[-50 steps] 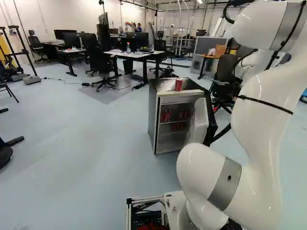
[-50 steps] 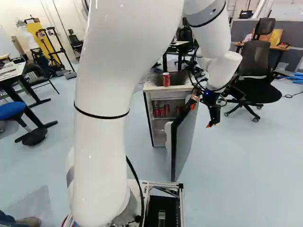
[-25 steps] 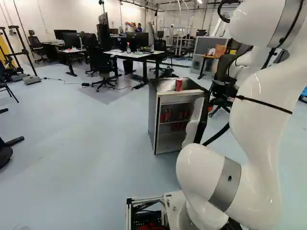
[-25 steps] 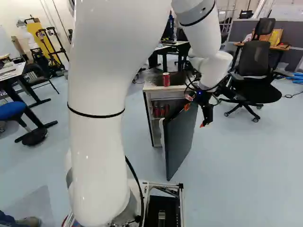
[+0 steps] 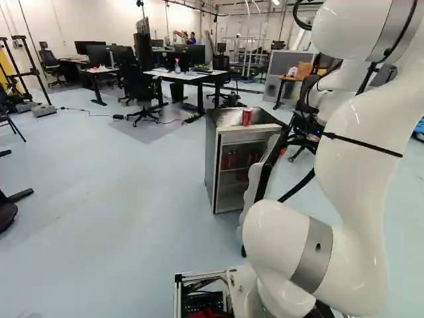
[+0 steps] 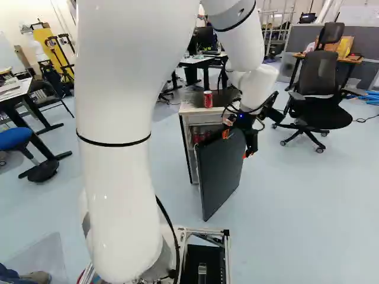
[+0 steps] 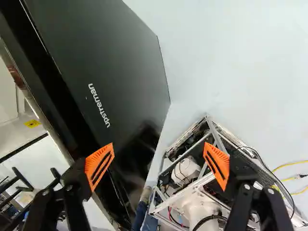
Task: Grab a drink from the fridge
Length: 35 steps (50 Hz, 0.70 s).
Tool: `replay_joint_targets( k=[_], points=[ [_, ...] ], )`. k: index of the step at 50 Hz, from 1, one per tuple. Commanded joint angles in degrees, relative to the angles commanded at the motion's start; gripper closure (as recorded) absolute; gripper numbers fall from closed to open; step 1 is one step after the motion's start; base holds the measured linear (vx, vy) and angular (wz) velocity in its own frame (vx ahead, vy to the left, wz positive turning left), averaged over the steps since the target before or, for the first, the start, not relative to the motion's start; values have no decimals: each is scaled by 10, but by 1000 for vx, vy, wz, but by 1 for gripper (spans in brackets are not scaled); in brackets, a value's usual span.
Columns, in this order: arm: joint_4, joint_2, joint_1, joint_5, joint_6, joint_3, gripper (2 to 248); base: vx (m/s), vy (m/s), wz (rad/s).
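Observation:
In the right base view my gripper (image 6: 235,145) is at the upper part of the fridge door (image 6: 219,174), one finger over its top edge. The wrist view shows the gripper (image 7: 158,165) open, nothing gripped; one orange pad (image 7: 100,166) overlaps the dark door (image 7: 113,72), but contact is unclear. The door stands ajar, its dark outer face toward the right base view. The small fridge (image 5: 211,159) has red cans (image 6: 198,136) on its shelf, partly hidden by the door. Another red can (image 6: 208,99) stands upright on top.
A black office chair (image 6: 317,83) stands right of the fridge, desks (image 5: 179,76) behind it. The base frame (image 7: 211,178) shows beyond one finger. At the left of the right base view are a blue stool (image 6: 15,138) and a table (image 6: 18,94).
The door's free edge has swung left in both base views, covering more of the fridge opening. My gripper has moved left with it. The base and the can on top have not moved.

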Motion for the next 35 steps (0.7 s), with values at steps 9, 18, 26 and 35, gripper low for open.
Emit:
replay_joint_targets(
  k=[9, 18, 26, 35],
  points=[
    [0, 7, 12, 0, 0, 10, 3, 0, 0, 0],
    [0, 4, 24, 0, 0, 17, 3, 0, 0, 0],
    [0, -8, 35, 0, 0, 20, 3, 0, 0, 0],
    [0, -3, 47, 2, 0, 28, 3, 0, 0, 0]
  ],
)
